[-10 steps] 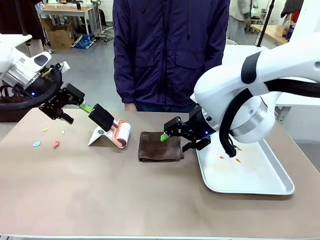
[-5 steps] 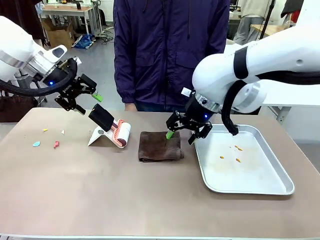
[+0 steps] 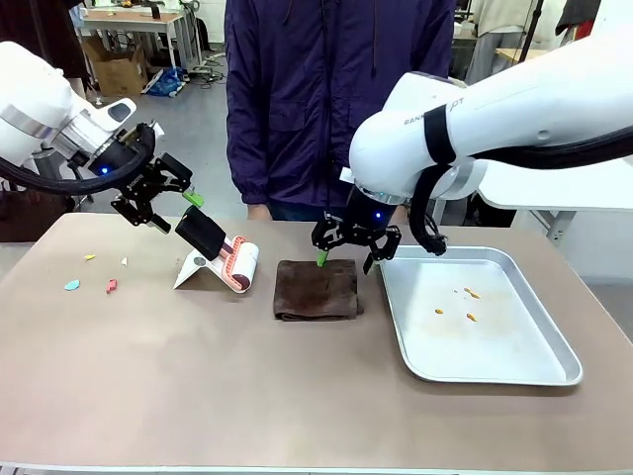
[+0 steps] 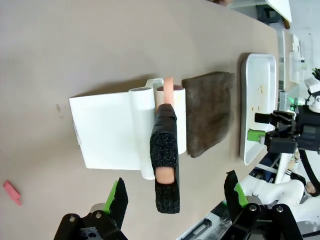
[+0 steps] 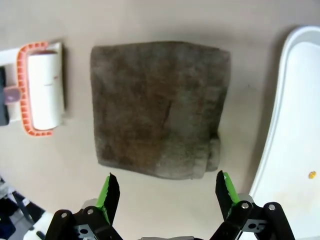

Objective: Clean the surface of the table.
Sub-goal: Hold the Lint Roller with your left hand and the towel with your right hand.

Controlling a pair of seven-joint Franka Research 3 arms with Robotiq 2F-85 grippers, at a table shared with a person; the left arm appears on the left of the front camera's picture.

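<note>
Both spread and empty: right gripper [image 3: 344, 259] is still over the brown cloth [image 3: 316, 288], left gripper [image 3: 178, 212] has re-angled above the lint roller [image 3: 223, 252], so pickups look imminent, with scraps [image 3: 111, 286] on the table [image 3: 198, 376] untouched.

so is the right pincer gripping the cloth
No, the right pincer stands open over the cloth, its green-padded fingers wide apart with nothing held between them.

Lint roller [image 3: 223, 252], brn cloth [image 3: 316, 289], tray [image 3: 514, 374] w/ crumbs [image 3: 471, 293]
</note>
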